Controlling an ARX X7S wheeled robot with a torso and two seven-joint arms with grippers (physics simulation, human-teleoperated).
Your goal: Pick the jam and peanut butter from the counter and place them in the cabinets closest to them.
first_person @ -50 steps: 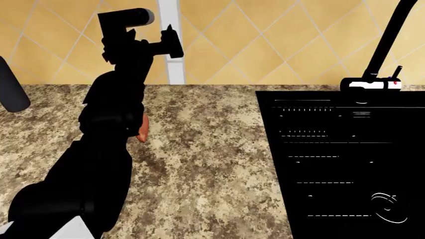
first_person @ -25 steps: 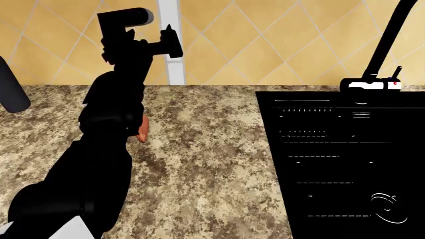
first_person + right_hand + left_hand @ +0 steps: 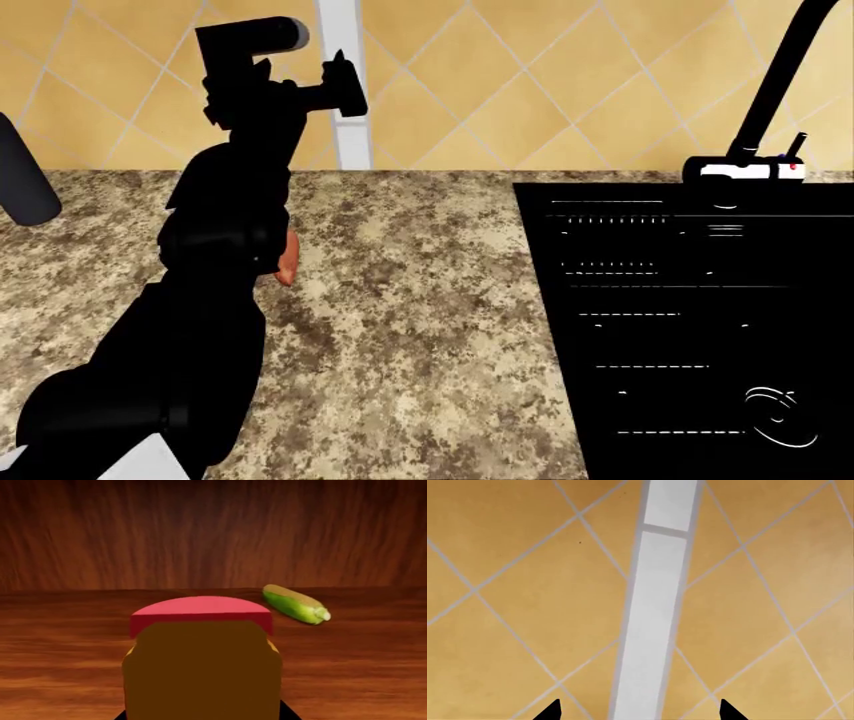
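In the right wrist view the peanut butter [image 3: 202, 665], a yellow-tan jar with a red lid, fills the space between the fingers of my right gripper [image 3: 203, 714], which is shut on it. The jar sits inside a wooden cabinet [image 3: 73, 630], above its shelf. My left gripper [image 3: 342, 72] is raised in front of the tiled wall above the counter [image 3: 400, 330]. It is open, with only wall tiles between its fingertips [image 3: 552, 711]. The jam is out of view. The right gripper does not show in the head view.
A green-yellow zucchini lies on the cabinet shelf behind the jar. A black sink [image 3: 694, 320] with a faucet [image 3: 767, 100] is at the counter's right. A dark rounded bottle [image 3: 24, 175] stands at the far left. A small orange thing [image 3: 284, 258] peeks from behind my left arm.
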